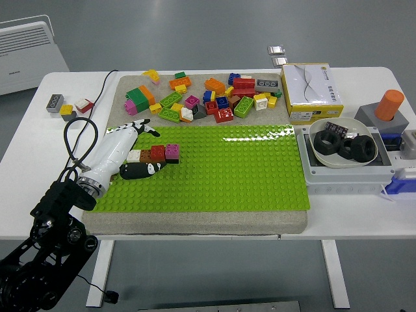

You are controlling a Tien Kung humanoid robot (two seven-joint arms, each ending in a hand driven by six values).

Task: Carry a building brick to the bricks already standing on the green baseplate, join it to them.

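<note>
We reach our left hand in from the near left corner of the table and hold it above the green baseplate, close to the plate's left edge. Our arm is black, and the hand has a white back and dark fingers. The fingers are in the air above the plate, just beside a small row of bricks. They are open and not holding a brick.

The row has a white brick, a dark red brick and a pink brick. They stand side by side, touching, on the green plate near its far left corner. The white one is right at our fingers.

A big pile of loose bricks sits on the grey mat past the far edge of the green plate. It has red, yellow, orange, blue and green ones.

Near the far right corner of the table is a yellow and white box. Along the right edge is a white bowl with black rings in it, and an orange cylinder on a grey block.
</note>
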